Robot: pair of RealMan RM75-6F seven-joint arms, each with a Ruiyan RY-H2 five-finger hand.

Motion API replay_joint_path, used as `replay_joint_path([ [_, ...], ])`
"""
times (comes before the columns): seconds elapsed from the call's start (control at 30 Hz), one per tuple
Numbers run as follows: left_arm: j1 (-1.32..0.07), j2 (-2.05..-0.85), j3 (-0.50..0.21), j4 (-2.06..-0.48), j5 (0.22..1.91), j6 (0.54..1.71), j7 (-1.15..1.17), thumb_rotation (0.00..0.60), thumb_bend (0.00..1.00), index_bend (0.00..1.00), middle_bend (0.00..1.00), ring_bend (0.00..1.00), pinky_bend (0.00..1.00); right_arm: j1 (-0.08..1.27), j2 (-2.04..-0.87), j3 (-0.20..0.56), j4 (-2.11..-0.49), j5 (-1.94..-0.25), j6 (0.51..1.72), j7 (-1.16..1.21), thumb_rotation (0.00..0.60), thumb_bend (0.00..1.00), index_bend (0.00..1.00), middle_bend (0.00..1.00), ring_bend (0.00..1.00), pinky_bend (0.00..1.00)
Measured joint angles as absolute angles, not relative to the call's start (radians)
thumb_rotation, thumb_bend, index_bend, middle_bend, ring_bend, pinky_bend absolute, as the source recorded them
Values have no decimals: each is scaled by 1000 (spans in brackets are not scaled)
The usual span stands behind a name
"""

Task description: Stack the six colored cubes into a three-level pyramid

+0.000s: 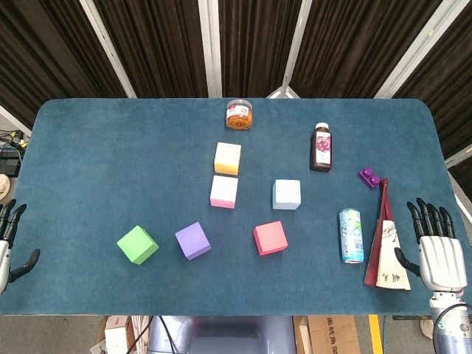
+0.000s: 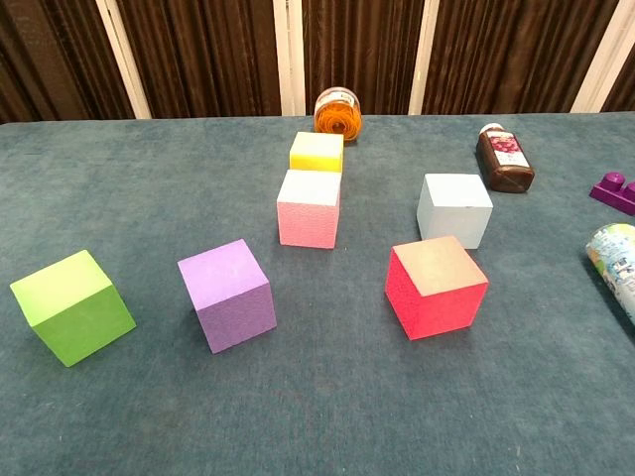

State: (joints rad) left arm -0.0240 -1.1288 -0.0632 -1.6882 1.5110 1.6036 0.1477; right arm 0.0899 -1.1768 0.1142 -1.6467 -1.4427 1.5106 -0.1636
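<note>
Six foam cubes lie apart on the blue table point(image 1: 110, 162). In the middle, a yellow cube point(image 1: 228, 158) point(image 2: 317, 151) sits behind a pink cube point(image 1: 224, 192) point(image 2: 309, 207), almost touching it. A pale blue cube point(image 1: 286, 194) point(image 2: 454, 209) is right of them. Nearer the front are a green cube point(image 1: 137, 245) point(image 2: 72, 305), a purple cube point(image 1: 193, 240) point(image 2: 226, 294) and a red cube point(image 1: 270, 237) point(image 2: 436, 286). My left hand point(image 1: 9, 243) hangs off the left table edge, fingers apart, holding nothing. My right hand point(image 1: 439, 254) is at the front right, fingers spread and empty. Neither hand appears in the chest view.
An orange-filled jar point(image 1: 240, 115) point(image 2: 336, 110) stands at the back. A dark bottle point(image 1: 322, 147) point(image 2: 504, 157), a purple toy brick point(image 1: 369, 177) point(image 2: 617, 190), a lying can point(image 1: 351, 235) point(image 2: 617, 260) and a folded red-and-cream fan point(image 1: 386, 240) occupy the right side.
</note>
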Motion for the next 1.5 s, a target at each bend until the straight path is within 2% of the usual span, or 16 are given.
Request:
replay_joint_path([
  [0.67, -22, -1129, -65, -1697, 1506, 1600, 149, 600, 378, 48, 0, 0, 14, 103, -1170, 105, -1662, -1430, 1457, -122, 600, 285, 11, 32, 0, 0],
  [0.9, -19, -1129, -63, -1699, 1505, 1604, 153, 600, 378, 48, 0, 0, 14, 123, -1168, 105, -1675, -1448, 1429, -42, 600, 283, 26, 32, 0, 0],
  [1.23, -26, -1137, -70, -1701, 1490, 1590, 169, 600, 378, 47, 0, 0, 14, 231, -1105, 150, -1771, -1383, 1252, -66, 600, 283, 49, 32, 0, 0],
  [1.5, -28, -1142, -75, -1700, 1481, 1588, 174, 600, 378, 47, 0, 0, 14, 378, -1052, 224, -1871, -1157, 1040, -145, 600, 282, 51, 32, 0, 0],
])
